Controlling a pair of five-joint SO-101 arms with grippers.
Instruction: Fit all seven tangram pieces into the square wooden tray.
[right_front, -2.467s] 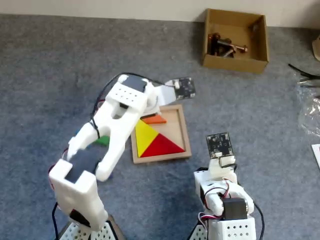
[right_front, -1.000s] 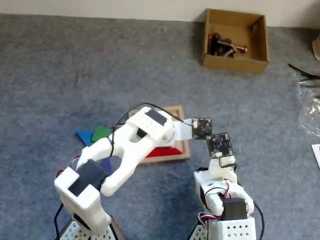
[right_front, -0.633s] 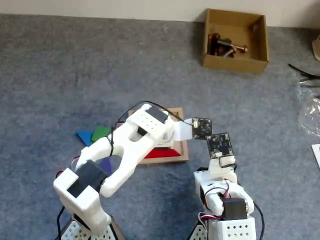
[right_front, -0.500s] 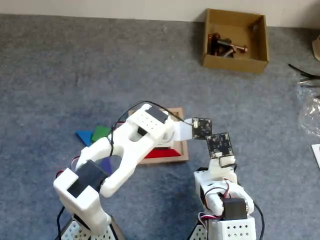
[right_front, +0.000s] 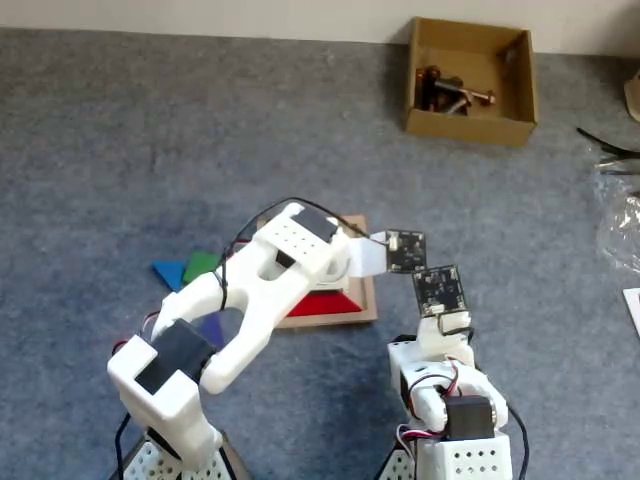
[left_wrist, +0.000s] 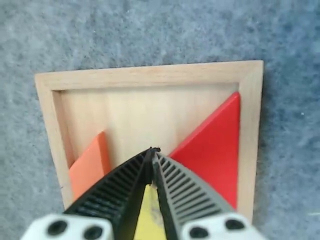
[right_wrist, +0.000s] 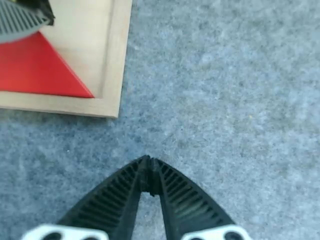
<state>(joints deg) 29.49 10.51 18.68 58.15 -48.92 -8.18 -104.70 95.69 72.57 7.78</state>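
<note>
Tangram pieces lie in two lots. At the left, a blue piece (right_front: 168, 272) and a green piece (right_front: 204, 264) sit touching on the carpet (right_front: 100, 150), near the wooden tray (left_wrist: 150, 75). In the tray an orange piece (left_wrist: 90, 167), a yellow piece (left_wrist: 146, 215) and a red piece (left_wrist: 215, 150) lie flat, with bare wood between orange and red. The left claw (left_wrist: 151, 150) hangs over that bare wood, pinched together and empty. Further right, the right claw (right_wrist: 148, 161) is closed on nothing too, over carpet near the tray's corner.

A loose piece probably has to be fetched next. Open the claw wide, grip the piece across two edges, lift it clear of the rim, turn it to match the gap, and lay it flat
</note>
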